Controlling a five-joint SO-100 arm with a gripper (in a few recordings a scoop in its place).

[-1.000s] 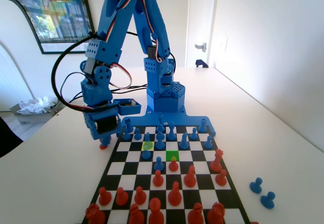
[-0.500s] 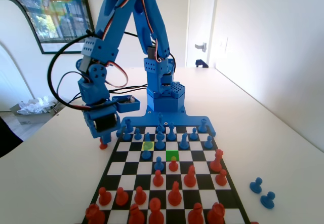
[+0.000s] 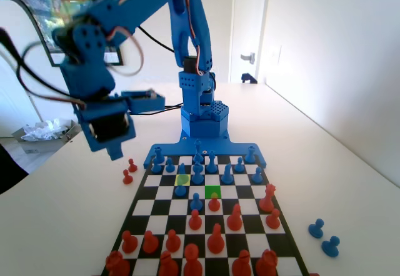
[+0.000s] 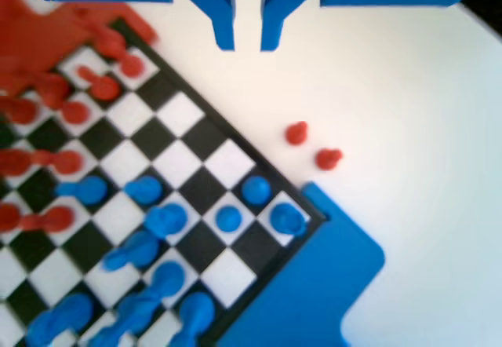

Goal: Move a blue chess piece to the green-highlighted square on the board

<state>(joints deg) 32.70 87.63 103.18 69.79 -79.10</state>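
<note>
My gripper (image 3: 116, 151) hangs a little above the table, left of the board (image 3: 140, 206) in the fixed view. In the wrist view its two jaws stand slightly apart around the gripper (image 4: 247, 42) gap, with nothing between them. The green-highlighted square (image 3: 213, 192) lies near the board's middle and is bare. Blue pawns fill the far rows; one blue pawn (image 3: 196, 201) stands forward, just left of and nearer than the green square. A pale yellow square (image 3: 182, 179) sits one row farther, to the left. Several blue pawns (image 4: 228, 218) show near the board's corner in the wrist view.
Two red pawns (image 3: 132, 165) (image 3: 127, 177) stand on the table left of the board, seen also as red pawns (image 4: 296, 133) (image 4: 329, 158) below the jaws. Red pieces (image 3: 215, 240) crowd the near rows. Two blue pawns (image 3: 316, 228) lie off the board at right.
The arm has swung up and to the left, lifting the gripper a little off the table. Two red pawns now show beside the board where the gripper hung low.
</note>
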